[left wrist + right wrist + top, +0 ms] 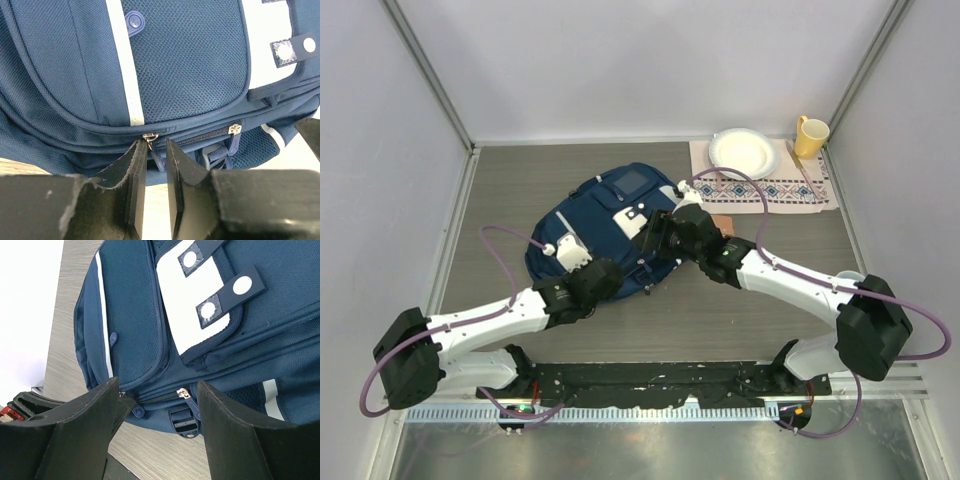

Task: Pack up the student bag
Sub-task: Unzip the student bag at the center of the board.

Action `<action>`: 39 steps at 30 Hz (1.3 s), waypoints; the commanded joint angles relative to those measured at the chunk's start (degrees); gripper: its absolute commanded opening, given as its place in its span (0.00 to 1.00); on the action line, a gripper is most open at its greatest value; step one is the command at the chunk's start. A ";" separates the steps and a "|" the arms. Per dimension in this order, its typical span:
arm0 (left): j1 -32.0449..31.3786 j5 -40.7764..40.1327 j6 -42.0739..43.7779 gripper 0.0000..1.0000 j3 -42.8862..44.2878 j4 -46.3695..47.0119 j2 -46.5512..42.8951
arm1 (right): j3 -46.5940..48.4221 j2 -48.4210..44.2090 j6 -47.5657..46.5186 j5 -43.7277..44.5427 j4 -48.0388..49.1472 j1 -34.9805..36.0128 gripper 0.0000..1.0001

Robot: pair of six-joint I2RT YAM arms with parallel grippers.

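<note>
Bag (610,215) lies mid-desk (720,320), looks zipped shut, so packing's not begun. Left gripper (155,150) narrows around the zip pull (150,137), pinch unclear. Right gripper (160,390) spread wide, empty.

Left arm (485,325) and right arm (790,280) reach forward, converging. I read left gripper (155,150) jaws a narrow slit apart, right gripper (157,390) jaws spread wide.

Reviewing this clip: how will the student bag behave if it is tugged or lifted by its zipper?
Probably floppy: the student bag lies flattened and its fabric creases around the zipper pull, so a tug likely stretches cloth before the slider moves. It may also slide on the smooth table rather than tip, being wide and low.
</note>
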 commanded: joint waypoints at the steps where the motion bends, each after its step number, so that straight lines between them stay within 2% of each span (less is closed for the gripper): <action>1: 0.07 -1.09 0.02 0.24 0.79 0.53 1.81 | 0.32 0.34 0.68 -0.29 2.52 -0.31 0.69; 12: -0.02 -1.62 -2.08 0.24 3.51 -2.20 5.77 | 0.40 1.22 0.51 -0.38 2.52 -0.23 0.69; 15: -0.02 -1.80 -2.09 0.20 2.90 -2.02 5.42 | 0.49 1.40 0.59 -0.56 2.43 -0.23 0.69; 16: -0.02 -1.80 -1.74 0.13 2.72 -1.50 5.24 | 0.49 1.57 0.60 -0.82 2.52 -0.23 0.69; 19: -0.02 -1.80 -1.30 0.00 2.37 -0.88 5.24 | 0.67 2.10 0.68 -1.26 2.61 -0.31 0.69; 21: -0.02 -1.88 -0.77 0.00 2.28 -0.70 4.98 | 0.76 2.19 0.94 -2.05 2.78 -0.23 0.69; 25: -0.02 -1.97 1.43 0.00 1.50 0.34 3.22 | 0.41 3.15 1.74 -4.07 4.98 -0.23 0.68; 29: -0.02 -1.27 7.91 0.00 -1.57 3.86 -0.64 | 0.23 4.64 2.27 -8.46 7.88 -0.05 0.66; 36: -0.02 0.58 15.92 0.00 -2.37 3.86 -6.18 | 1.19 7.54 3.32 -8.11 7.88 1.18 0.60; 39: -0.02 2.33 19.43 0.00 -3.34 5.88 -8.38 | 0.85 8.86 4.20 -9.08 11.13 1.36 0.60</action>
